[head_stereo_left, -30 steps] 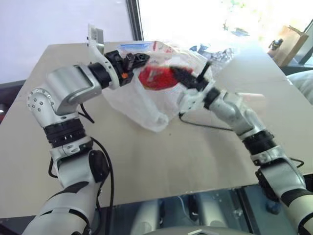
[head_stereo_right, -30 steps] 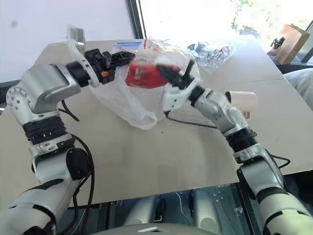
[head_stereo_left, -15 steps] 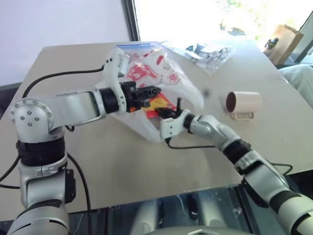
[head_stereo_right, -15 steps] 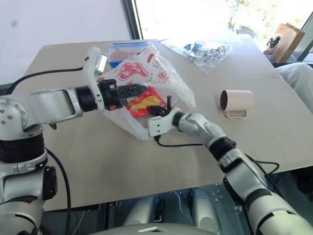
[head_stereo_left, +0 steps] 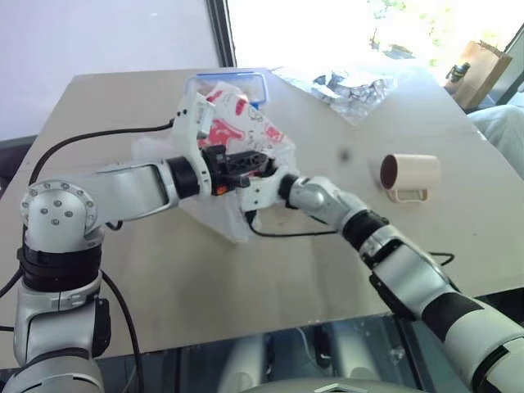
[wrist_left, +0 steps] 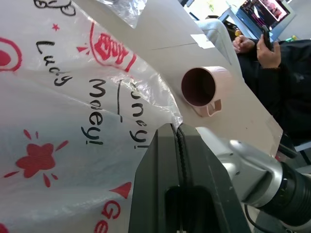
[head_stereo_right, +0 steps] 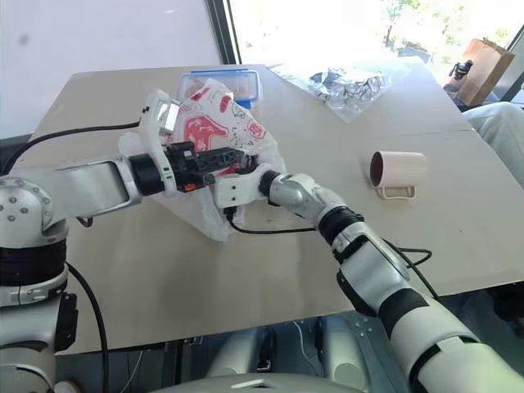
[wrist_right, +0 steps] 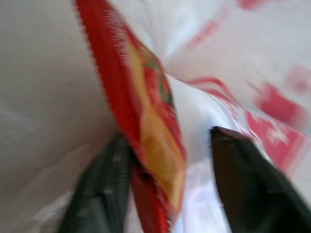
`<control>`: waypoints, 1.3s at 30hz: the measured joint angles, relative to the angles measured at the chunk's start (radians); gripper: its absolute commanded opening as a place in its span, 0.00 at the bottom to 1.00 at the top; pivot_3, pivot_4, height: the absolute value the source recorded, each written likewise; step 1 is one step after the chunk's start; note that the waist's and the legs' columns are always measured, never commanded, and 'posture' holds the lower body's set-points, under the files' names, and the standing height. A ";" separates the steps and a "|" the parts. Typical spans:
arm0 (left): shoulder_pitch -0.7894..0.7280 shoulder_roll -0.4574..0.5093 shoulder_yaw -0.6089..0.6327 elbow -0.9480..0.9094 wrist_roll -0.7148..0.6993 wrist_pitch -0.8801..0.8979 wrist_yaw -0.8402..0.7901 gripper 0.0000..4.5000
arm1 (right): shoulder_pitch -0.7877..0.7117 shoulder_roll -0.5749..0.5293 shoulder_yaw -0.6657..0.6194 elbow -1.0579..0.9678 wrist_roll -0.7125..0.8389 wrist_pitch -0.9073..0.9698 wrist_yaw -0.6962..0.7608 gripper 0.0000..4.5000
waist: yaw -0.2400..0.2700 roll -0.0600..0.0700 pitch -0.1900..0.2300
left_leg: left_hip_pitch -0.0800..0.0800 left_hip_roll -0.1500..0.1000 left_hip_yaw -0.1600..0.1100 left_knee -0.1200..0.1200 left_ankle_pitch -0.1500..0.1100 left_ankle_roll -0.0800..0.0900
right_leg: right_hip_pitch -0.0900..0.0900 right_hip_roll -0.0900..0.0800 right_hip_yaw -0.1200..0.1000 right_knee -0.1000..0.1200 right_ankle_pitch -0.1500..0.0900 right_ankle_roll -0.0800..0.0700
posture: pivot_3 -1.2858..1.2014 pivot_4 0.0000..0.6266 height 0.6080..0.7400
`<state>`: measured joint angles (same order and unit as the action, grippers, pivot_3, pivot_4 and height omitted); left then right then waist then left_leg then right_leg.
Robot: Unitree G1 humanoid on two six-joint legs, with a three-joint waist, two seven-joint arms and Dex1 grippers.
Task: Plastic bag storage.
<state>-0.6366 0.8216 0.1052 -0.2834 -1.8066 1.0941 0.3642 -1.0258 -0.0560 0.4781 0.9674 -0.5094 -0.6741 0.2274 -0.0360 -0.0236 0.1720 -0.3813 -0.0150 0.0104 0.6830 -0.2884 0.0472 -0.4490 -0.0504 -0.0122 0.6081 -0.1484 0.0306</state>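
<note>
On the beige table [head_stereo_left: 246, 278] the left gripper [head_stereo_left: 252, 164], fingers clamped on film, holds up the thin translucent white plastic bag [head_stereo_right: 214, 119] so the right gripper [wrist_right: 167, 170], fingers apart inside, can drop the small red snack packet [wrist_right: 146, 131].

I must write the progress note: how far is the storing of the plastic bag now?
Done: the red snack packet is inside the plastic bag. In hand: the left gripper is shut on the bag's film, while the right gripper has its fingers open, the packet between them. Left: the bag is still held up by the left gripper, not yet stored.
</note>
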 measured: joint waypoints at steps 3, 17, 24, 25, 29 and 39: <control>0.035 -0.008 0.002 0.001 0.069 -0.027 -0.007 0.00 | 0.126 -0.065 -0.053 -0.187 0.110 0.065 0.130 1.00 | 0.000 0.000 0.000 | 0.000 0.000 0.000 0.000 0.000 0.000 | 0.000 0.000 0.000 0.000 0.000 0.000 | 0.52 0.24 1.00; 0.031 -0.110 0.011 0.068 0.313 -0.100 -0.049 0.00 | 0.648 -0.417 -0.344 -1.420 0.651 1.024 0.477 1.00 | 0.041 0.001 0.000 | 0.000 0.000 0.002 0.001 0.000 0.000 | 0.001 -0.001 -0.001 0.000 0.000 0.000 | 0.52 0.24 1.00; 0.024 -0.140 0.003 0.059 0.424 -0.096 -0.120 0.00 | 0.888 -0.752 -0.545 -1.486 0.657 1.280 0.523 1.00 | 0.052 0.000 0.000 | 0.001 0.000 0.006 0.002 0.000 0.001 | 0.002 0.000 0.002 0.000 -0.001 0.000 | 0.52 0.24 1.00; 0.022 -0.147 0.002 0.059 0.443 -0.096 -0.134 0.00 | 0.901 -0.777 -0.548 -1.451 0.643 1.282 0.526 1.00 | 0.050 0.000 0.000 | 0.002 0.000 0.007 0.002 0.000 0.001 | 0.002 0.001 0.002 0.000 -0.001 0.000 | 0.52 0.24 1.00; -0.002 -0.169 -0.009 0.058 0.491 -0.085 -0.173 0.00 | 0.864 -0.778 -0.538 -1.283 0.607 1.279 0.496 1.00 | 0.041 -0.001 0.000 | 0.003 0.001 0.011 0.003 0.000 0.001 | 0.002 0.003 0.006 0.001 -0.001 -0.001 | 0.52 0.24 1.00; -0.026 -0.192 0.038 0.055 0.518 -0.031 -0.167 0.00 | 0.633 -0.666 -0.421 -0.887 0.554 1.162 0.488 0.38 | 0.034 -0.001 0.000 | 0.002 0.002 0.009 0.004 0.000 0.002 | 0.001 0.003 0.006 0.001 0.000 0.001 | 0.52 0.24 1.00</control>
<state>-0.6628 0.6297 0.1436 -0.2282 -1.2887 1.0630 0.1976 -0.3928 -0.7217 0.0572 0.0802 0.0450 0.4875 0.7155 -0.0020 -0.0249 0.1721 -0.3792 -0.0134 0.0193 0.6866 -0.2885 0.0488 -0.4475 -0.0473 -0.0061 0.6087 -0.1487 0.0312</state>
